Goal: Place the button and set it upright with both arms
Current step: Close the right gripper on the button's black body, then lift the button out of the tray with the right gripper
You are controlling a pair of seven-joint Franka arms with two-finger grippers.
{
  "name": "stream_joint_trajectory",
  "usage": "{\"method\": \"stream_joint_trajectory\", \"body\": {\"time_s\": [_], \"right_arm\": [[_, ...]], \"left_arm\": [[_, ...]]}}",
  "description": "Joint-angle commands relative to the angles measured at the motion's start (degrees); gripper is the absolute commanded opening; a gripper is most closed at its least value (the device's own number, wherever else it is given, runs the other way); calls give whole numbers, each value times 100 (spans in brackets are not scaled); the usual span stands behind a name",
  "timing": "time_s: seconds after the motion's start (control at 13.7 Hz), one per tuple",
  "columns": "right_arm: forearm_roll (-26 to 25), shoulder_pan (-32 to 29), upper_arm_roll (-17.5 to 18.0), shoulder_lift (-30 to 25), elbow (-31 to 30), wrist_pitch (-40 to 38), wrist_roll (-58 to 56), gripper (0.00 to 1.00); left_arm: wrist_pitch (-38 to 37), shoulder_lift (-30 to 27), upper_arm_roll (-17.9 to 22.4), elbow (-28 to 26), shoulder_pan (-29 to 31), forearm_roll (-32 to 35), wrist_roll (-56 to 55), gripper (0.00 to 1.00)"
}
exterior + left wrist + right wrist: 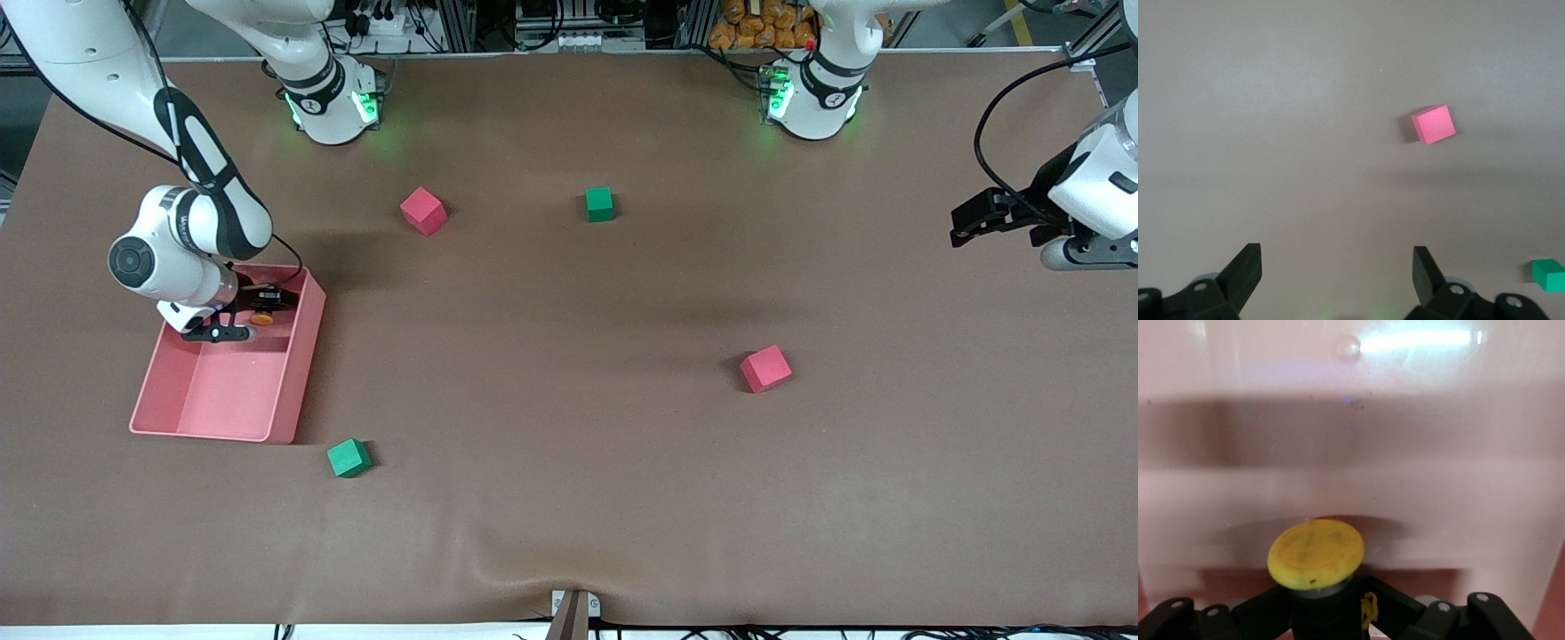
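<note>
Your key relation: the button (261,316) sits right between the fingers of the right gripper (258,307), inside the pink bin (293,391) at mid-left of the front frame, so the right arm is on it and the left arm is nowhere close. In the right wrist view you see the button's cap (1315,553) at lower centre, round and yellow-orange, with the dark body below it between the fingers (1258,607), which are closing on that body; call it a grasp about to be made. The button's long axis runs cap to body: the cap points out toward the wrist camera, the body back into the gripper. Whether that axis is level or tilted against the bin floor you cannot tell from these views, but judged from the front view it lies roughly sideways, not upright. The left gripper (973,222) hangs over the worktop (569,498) at the right edge of the front frame, fingers (1245,270) spread wide and holding nothing, waiting; below it in the left wrist view you see a red cube (1433,124) and a green cube (1548,275). Likely next: lift clear of the bin wall, carry toward centre for a handover or set-down.
</note>
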Motion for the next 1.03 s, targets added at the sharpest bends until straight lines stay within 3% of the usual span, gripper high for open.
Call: {"method": "stream_joint_trajectory", "body": {"time_s": [0.0,0.37,0.66,0.95], "right_arm": [[53,56,-25,-415,-24,7,-114,0],[-9,118,-17,-1163,483,-967,-290,0],[-26,214,-17,-1199,1485,-1934,-877,0],[-27,827,-17,-1120,2154,-2138,-1774,0]], "left_arm": [[-111,69,-11,150,30,109,141,100],[-94,78,-11,150,30,109,150,100],[-102,60,6,158,153,109,263,100],[-94,69,6,159,249,100,378,100]]}}
